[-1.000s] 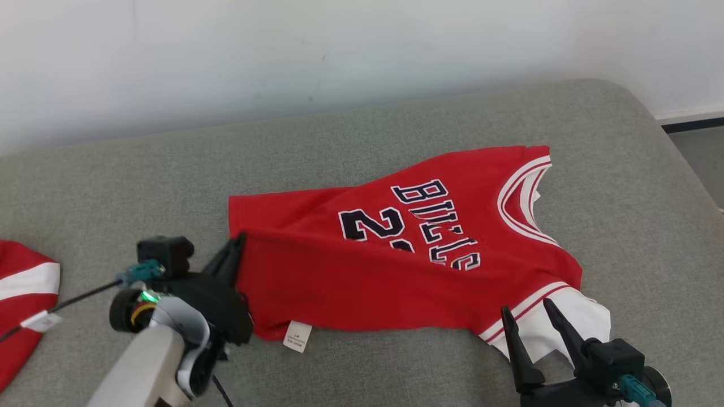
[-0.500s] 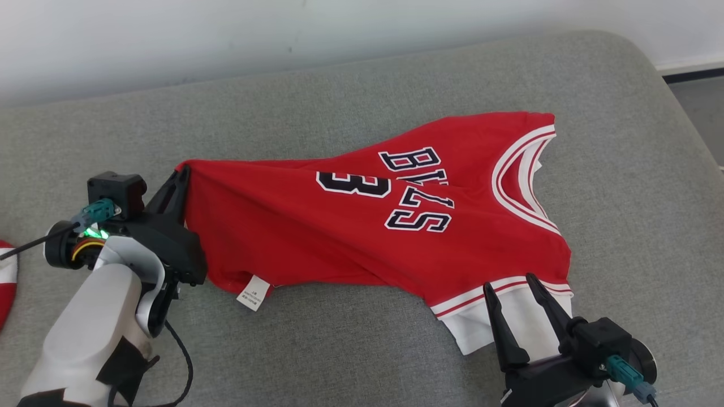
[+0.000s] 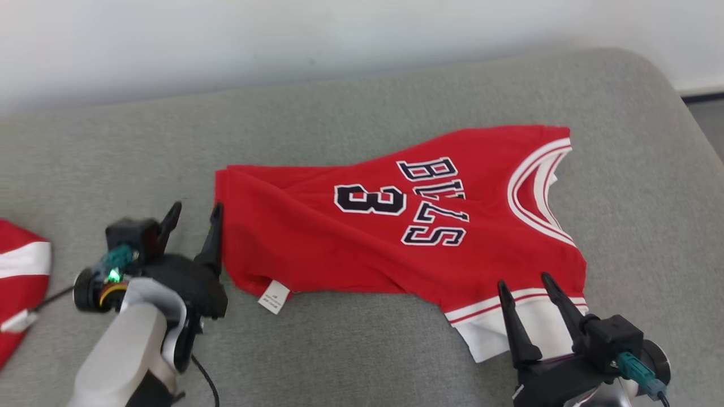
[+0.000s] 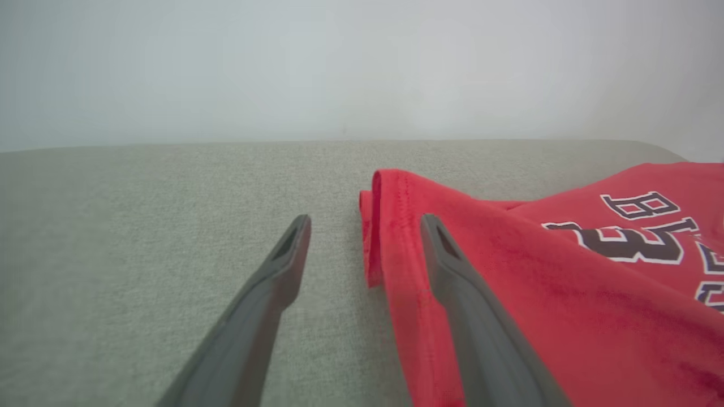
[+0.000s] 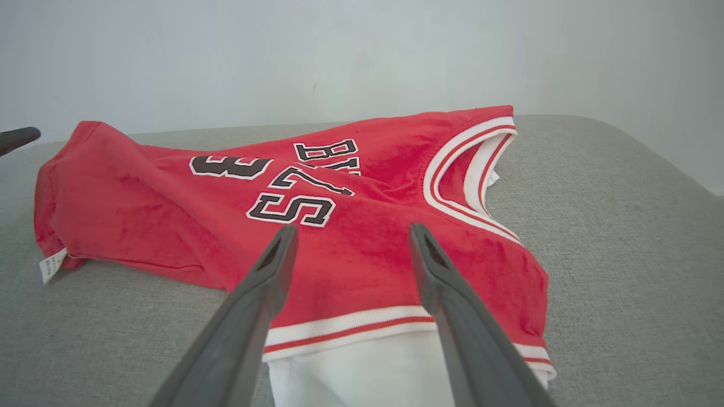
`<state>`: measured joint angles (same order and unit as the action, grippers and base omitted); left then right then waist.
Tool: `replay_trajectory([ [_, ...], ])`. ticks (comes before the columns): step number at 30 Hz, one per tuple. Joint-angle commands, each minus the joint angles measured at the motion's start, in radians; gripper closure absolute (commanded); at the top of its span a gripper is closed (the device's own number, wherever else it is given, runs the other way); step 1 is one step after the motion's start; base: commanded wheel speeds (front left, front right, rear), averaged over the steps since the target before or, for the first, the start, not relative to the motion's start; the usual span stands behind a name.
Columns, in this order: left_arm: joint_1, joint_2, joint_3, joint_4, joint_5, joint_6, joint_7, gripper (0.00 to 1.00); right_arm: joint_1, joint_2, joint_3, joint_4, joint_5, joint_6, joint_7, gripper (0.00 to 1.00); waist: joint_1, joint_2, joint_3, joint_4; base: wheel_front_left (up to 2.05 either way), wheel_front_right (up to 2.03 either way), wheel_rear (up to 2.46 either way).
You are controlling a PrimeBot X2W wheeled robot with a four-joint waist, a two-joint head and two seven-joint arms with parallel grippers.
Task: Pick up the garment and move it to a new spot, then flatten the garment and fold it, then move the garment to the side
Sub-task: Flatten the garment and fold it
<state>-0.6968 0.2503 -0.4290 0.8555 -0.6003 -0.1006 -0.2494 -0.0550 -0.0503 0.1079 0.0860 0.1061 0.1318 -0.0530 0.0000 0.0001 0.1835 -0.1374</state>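
Observation:
The garment (image 3: 362, 254) is a red basketball jersey with dark lettering and white trim, lying rumpled on the grey cushion (image 3: 367, 350). My left gripper (image 3: 195, 210) is open at the jersey's left hem. In the left wrist view the folded hem edge (image 4: 376, 226) lies between the spread fingers of the left gripper (image 4: 366, 221), and the right finger (image 4: 452, 265) overlaps the cloth. My right gripper (image 3: 523, 282) is open over the white-trimmed armhole at the near right corner. In the right wrist view the right gripper (image 5: 352, 230) points across the jersey (image 5: 169, 226).
A second red and white cloth (image 3: 20, 277) lies at the left edge of the cushion. A white label (image 3: 274, 295) sticks out from the jersey's near hem. A white wall (image 3: 339, 34) runs behind. The cushion's rounded right edge (image 3: 687, 141) drops to the floor.
My left gripper has opened and let go of the jersey's hem, which is still up off the cushion. The head camera has shifted. The right gripper stays open at the armhole.

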Motion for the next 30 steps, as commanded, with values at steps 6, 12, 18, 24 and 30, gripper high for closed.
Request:
replay_trajectory([
  [6,0.167,-0.011,0.104,-0.195,0.043,0.05,-0.016,0.0,0.04,-0.001,-0.028,-0.01,-0.027,-0.002,0.014,0.0,0.0,-0.0001,-0.091,0.066,0.0,0.0,0.0],
  [12,0.423,-0.056,0.254,-0.481,0.145,0.079,-0.016,0.0,0.071,-0.021,-0.062,-0.013,-0.025,-0.002,0.027,0.0,0.0,-0.0001,-0.141,0.088,0.0,0.0,0.0],
  [18,0.66,-0.128,0.382,-0.698,0.286,0.037,-0.016,0.0,0.111,-0.038,-0.095,-0.006,-0.014,-0.002,0.001,0.0,0.0,-0.0001,-0.19,0.121,0.0,0.0,0.0],
  [24,0.789,-0.152,0.411,-0.75,0.37,-0.002,-0.016,0.0,0.153,-0.069,-0.091,0.021,-0.003,-0.002,-0.022,0.0,0.0,-0.0001,-0.217,0.15,0.0,0.0,0.0],
  [30,0.849,-0.166,0.418,-0.75,0.403,-0.023,-0.016,0.0,0.201,-0.089,-0.09,0.037,0.009,-0.002,-0.047,0.0,0.0,-0.0001,-0.238,0.175,0.0,0.0,0.0],
])
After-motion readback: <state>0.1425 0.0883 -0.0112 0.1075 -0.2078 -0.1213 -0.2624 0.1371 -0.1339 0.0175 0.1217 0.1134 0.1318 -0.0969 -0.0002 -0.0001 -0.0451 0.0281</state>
